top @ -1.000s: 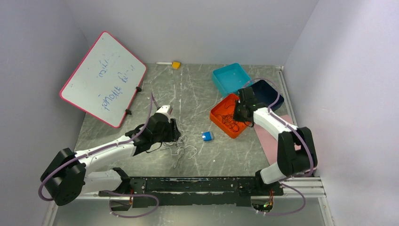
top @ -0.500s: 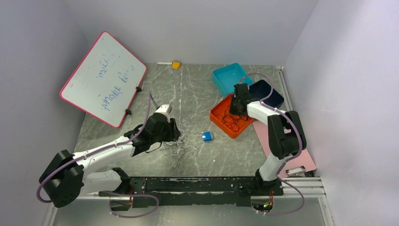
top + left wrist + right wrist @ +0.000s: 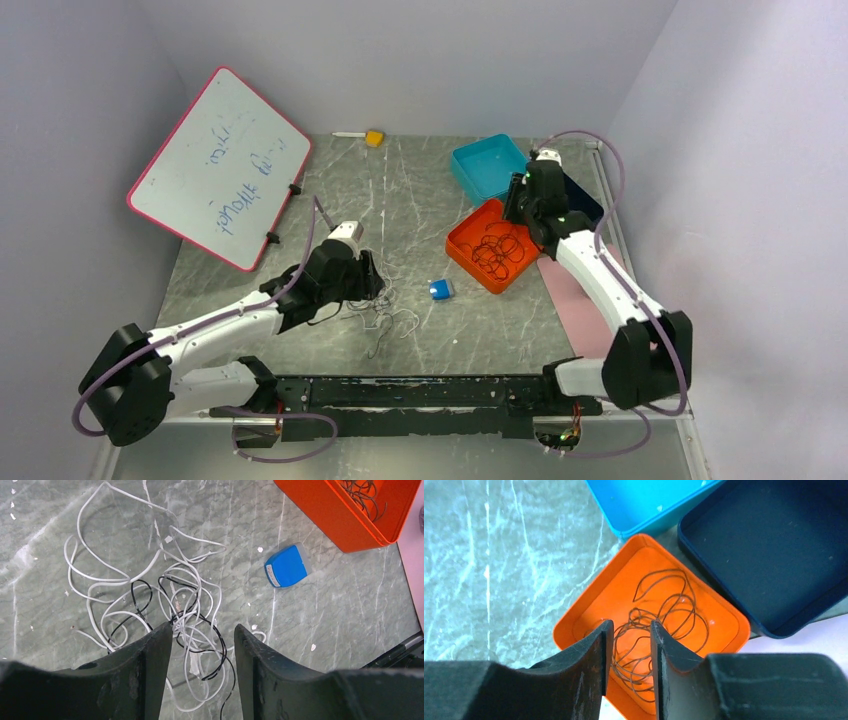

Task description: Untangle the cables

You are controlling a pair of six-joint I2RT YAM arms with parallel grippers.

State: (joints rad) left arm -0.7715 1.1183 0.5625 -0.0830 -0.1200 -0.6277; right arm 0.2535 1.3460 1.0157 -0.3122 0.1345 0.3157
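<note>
Partly done: one dark cable [image 3: 640, 614] lies in orange tray [image 3: 596, 605] under spread right claw [image 3: 630, 625], white & black cables [image 3: 185, 600] on bench [image 3: 325, 595] not yet separated, left claw [image 3: 203, 627] spread above.

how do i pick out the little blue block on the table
On the grey marbled tabletop, find the square orange tray right of centre. Between it and the tangle of white and black cables lies a small bright-blue block. Unlike the turquoise tray behind, it is tiny and solid.

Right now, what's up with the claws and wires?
Left gripper open above tangled white and black cables. Right gripper open above orange tray holding dark wire. Small blue block apart.
</note>
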